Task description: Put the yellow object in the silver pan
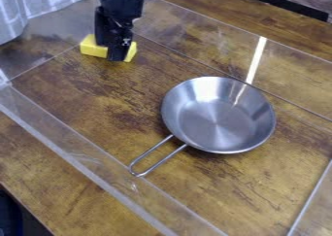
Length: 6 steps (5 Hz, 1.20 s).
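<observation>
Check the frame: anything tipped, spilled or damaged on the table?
Nothing stands out. The silver pan sits upright and empty on the wooden table, handle toward the camera. The yellow object lies flat at the far left, under the open gripper.

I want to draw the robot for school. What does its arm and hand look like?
The robot's hand is almost all black, blocky and boxy, made of stacked dark parts with two short, thick black fingers at the bottom. Only the lowest piece of the arm shows at the top edge of the picture, and it is black too. I can make out a small white marking on the front of the hand, but I cannot read it.
</observation>
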{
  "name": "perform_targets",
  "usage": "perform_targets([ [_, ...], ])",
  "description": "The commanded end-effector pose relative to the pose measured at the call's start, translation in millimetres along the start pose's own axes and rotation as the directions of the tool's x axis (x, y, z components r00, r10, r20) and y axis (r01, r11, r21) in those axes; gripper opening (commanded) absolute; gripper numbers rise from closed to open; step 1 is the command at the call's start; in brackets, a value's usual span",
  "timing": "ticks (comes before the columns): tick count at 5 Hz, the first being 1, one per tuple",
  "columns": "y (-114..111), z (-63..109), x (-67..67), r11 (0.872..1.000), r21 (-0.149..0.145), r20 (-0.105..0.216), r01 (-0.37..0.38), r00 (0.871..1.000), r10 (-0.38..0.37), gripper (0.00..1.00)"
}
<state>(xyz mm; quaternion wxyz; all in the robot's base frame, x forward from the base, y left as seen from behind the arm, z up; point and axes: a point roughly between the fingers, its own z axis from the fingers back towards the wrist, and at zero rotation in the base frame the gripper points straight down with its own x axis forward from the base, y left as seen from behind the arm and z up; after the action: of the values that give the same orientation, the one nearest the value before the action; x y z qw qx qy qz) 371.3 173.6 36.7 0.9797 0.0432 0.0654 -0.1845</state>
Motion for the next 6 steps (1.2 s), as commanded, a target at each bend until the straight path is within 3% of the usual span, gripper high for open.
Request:
perform_targets([
  [1, 12.2, -22.3, -5.4, 1.0, -0.027, -0.003, -0.012, 1.0, 0.012, 1.0],
  [4, 23.1, -47.9, -1.0, 0.998, -0.054, -0.017, -0.014, 1.0, 0.013, 1.0],
  [6, 17.2, -65.0, 6.0, 0.997, -0.079, -0.026, -0.014, 1.0, 0.012, 1.0],
])
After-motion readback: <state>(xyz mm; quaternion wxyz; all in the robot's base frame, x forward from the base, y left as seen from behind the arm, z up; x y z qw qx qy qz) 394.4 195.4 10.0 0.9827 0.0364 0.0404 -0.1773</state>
